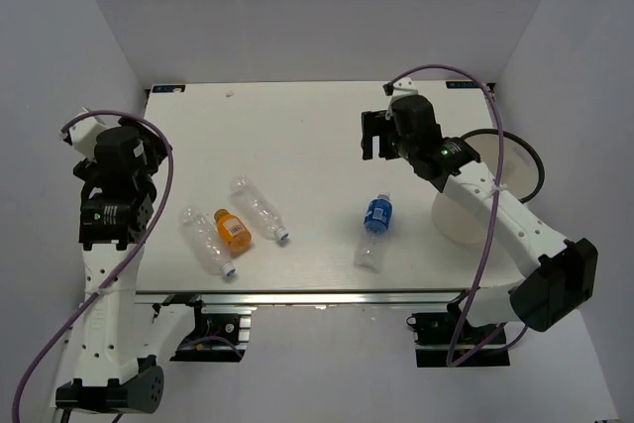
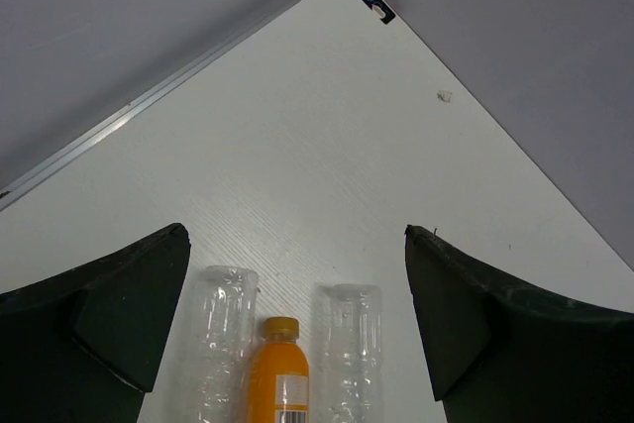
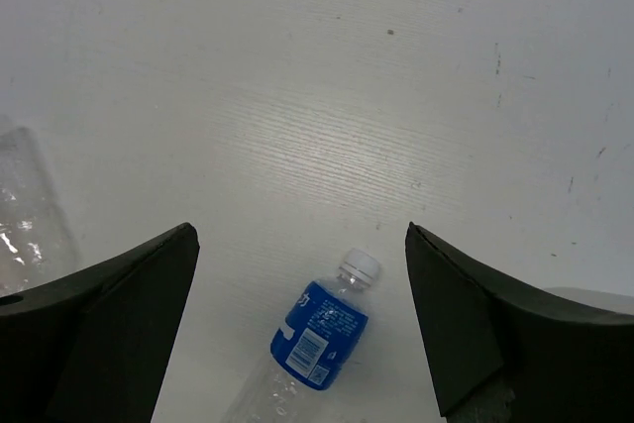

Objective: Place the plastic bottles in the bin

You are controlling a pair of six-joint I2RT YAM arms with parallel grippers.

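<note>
Four plastic bottles lie on the white table (image 1: 297, 146). Two clear crinkled ones (image 1: 206, 242) (image 1: 260, 210) flank the short orange one (image 1: 233, 230) at the front left. The blue-label bottle (image 1: 375, 230) lies front centre. The white bin (image 1: 451, 220) stands at the right, partly hidden by the right arm. My left gripper (image 1: 147, 158) is open and empty at the left; its wrist view (image 2: 295, 235) shows the orange bottle (image 2: 277, 378) between both clear ones (image 2: 223, 344) (image 2: 352, 354). My right gripper (image 1: 374, 141) is open and empty, above the blue-label bottle (image 3: 322, 339) in its wrist view (image 3: 299, 235).
Grey walls enclose the table on three sides. A small white speck (image 1: 230, 93) lies near the back edge. A clear bottle (image 3: 25, 205) shows at the left edge of the right wrist view. Purple cables loop off both arms.
</note>
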